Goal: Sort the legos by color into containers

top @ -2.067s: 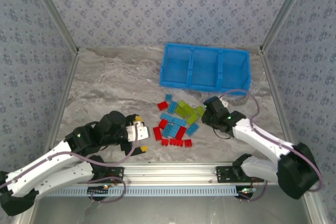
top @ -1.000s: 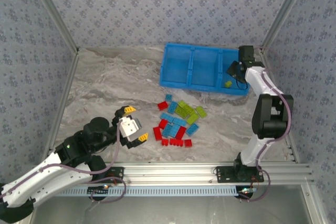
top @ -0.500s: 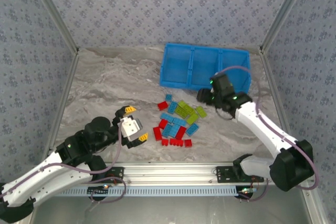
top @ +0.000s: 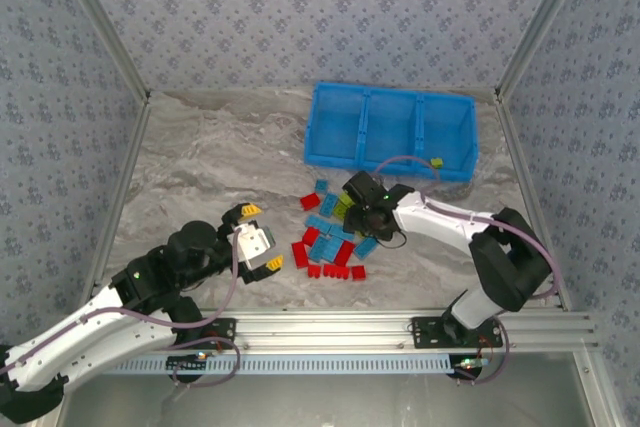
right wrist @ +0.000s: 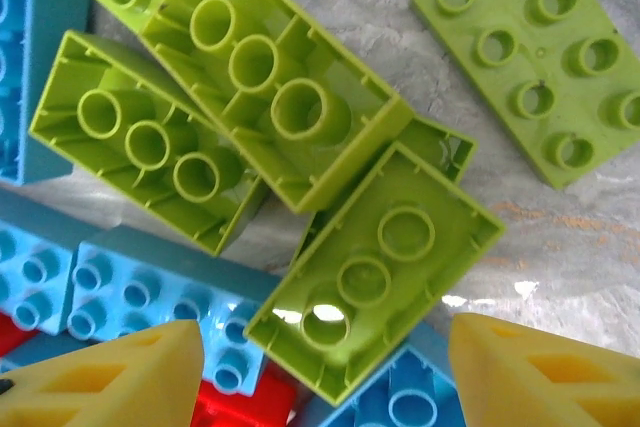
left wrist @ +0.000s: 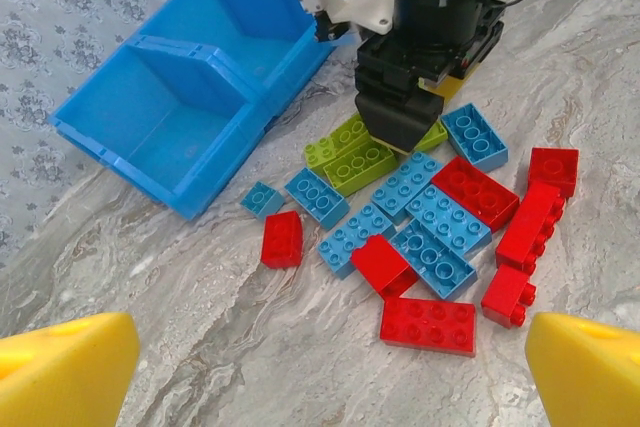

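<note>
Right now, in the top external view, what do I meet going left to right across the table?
The left gripper, open → red lego at the left edge of the pile → right gripper over that pile → lone yellow-green lego in the right compartment of the tray.
</note>
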Robot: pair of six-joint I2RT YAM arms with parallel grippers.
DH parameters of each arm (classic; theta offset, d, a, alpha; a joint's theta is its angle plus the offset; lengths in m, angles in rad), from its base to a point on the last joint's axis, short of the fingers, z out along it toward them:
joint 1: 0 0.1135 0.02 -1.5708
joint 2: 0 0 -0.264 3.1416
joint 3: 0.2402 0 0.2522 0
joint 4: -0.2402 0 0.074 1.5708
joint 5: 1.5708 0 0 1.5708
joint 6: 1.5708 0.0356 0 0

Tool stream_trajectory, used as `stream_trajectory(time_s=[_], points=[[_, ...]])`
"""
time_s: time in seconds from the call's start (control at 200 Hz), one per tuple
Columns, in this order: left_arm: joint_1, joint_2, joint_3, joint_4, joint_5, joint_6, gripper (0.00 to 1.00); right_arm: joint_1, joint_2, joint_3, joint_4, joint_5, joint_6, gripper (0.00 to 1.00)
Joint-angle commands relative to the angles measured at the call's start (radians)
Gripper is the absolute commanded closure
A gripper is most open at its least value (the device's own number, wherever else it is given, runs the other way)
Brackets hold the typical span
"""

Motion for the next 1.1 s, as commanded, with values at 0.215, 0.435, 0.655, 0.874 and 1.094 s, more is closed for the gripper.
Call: stream_trajectory(time_s=[0.215, 0.435, 0.655, 0.874, 1.094], points=[[0.005, 0.010, 0.005, -0.014, -0.012, 0.026, 0.01, -0.003, 0.080, 0.023, 0.022, 0.056, 0.053, 0.51], [0.006, 0.012, 0.008, -0.012, -0.017, 0.025, 0.01, -0.002, 0.007, 0.018, -0.022, 0.107, 0.059, 0.60], [0.006, 0.012, 0.008, -0.013, -0.020, 0.026, 0.01, 0.001, -0.120, 0.009, -0.057, 0.164, 0.066, 0.65], [0.006, 0.012, 0.008, -0.012, -0.016, 0.026, 0.01, -0.083, -0.269, 0.086, -0.172, 0.282, -0.047, 0.66], [0.006, 0.013, 0.008, -0.011, 0.004, 0.028, 0.01, -0.444, -0.240, 0.237, -0.118, 0.203, -0.313, 0.66]])
